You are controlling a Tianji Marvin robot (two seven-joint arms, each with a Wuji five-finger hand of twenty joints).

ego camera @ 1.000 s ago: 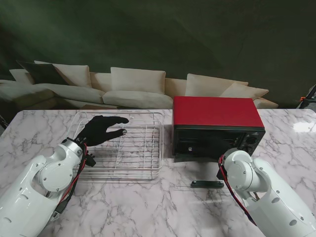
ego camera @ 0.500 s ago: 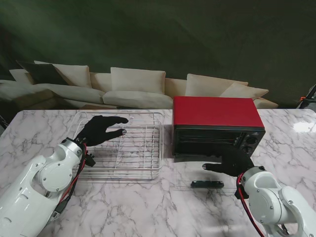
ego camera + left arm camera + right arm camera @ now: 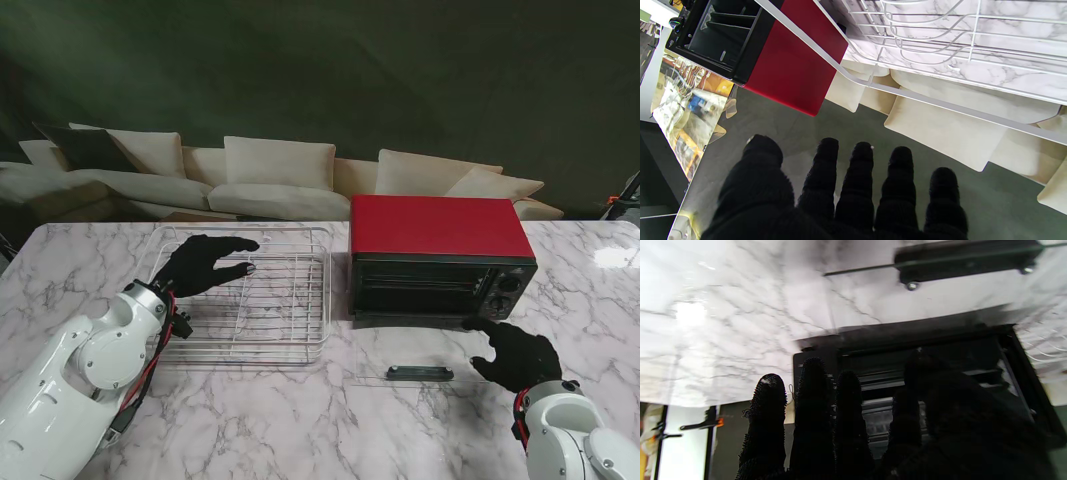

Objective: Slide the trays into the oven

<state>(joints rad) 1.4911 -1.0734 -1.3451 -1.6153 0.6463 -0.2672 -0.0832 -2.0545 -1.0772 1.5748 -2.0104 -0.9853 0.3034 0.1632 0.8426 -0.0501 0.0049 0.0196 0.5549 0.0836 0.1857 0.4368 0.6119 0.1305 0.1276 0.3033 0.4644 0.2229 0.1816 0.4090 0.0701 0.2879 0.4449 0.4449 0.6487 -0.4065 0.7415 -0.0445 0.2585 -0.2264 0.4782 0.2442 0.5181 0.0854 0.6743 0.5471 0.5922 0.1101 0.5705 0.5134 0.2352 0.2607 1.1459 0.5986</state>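
Observation:
The red oven point(image 3: 440, 228) stands at the middle right of the table, its glass door point(image 3: 385, 352) folded down flat with the black handle point(image 3: 420, 373) nearest me. A white wire tray point(image 3: 285, 310) lies to the oven's left. My left hand point(image 3: 205, 265) hovers open over the tray's far left part, fingers spread. My right hand point(image 3: 515, 352) is open just in front of the oven's right corner, beside the door. The left wrist view shows the left hand point(image 3: 846, 193), tray wires point(image 3: 940, 43) and oven point(image 3: 790, 56). In the blurred right wrist view, the right hand point(image 3: 840, 426) faces the oven's dark cavity point(image 3: 940, 350) and the handle point(image 3: 967, 260).
The marble table point(image 3: 250, 420) runs wide around both things. A cream sofa point(image 3: 280, 180) stands beyond the table's far edge. Control knobs point(image 3: 505, 284) sit on the right of the oven's front.
My right hand has drawn back from the oven's front, toward me and to the right, uncovering the front and part of the door. The left hand and tray have not moved.

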